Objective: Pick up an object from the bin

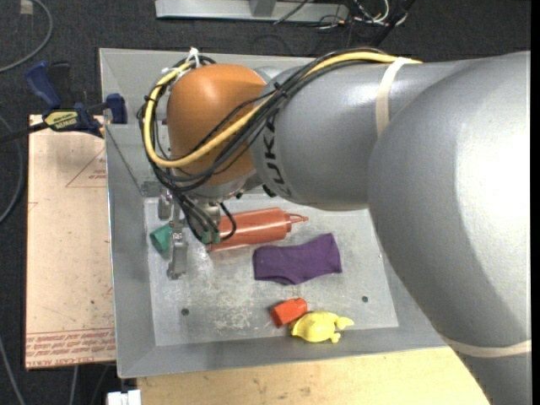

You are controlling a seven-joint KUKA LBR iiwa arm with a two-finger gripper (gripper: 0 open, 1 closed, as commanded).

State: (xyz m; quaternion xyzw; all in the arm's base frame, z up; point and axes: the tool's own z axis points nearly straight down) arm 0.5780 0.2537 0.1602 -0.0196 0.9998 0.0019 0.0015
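From my camera view I see the gripper [175, 264] low in the bin [221, 309], near its left wall, hanging under the smooth orange cover [211, 116] with yellow and black cables [152, 137] looped round it. I cannot tell how far open the gripper is, nor whether it has hold of anything, because the cables and the cover hide most of it. The nearest thing is a small green piece [159, 241], angular and matte, just beside the gripper on its left; part of it is covered by the metal, so I cannot make out its full shape or whether the two touch. Just right of the gripper lies a glossy red squeeze bottle [257, 225] on its side, nozzle pointing away from the gripper, its base end tucked behind the cables. Further right and slightly nearer me is a soft purple cloth [297, 258], crumpled. Well apart, toward the near rim, a small orange block [288, 310] sits against a rounded yellow toy [320, 327]. The bin floor is scuffed grey metal. The broad grey arm [422, 133] covers the bin's right side.
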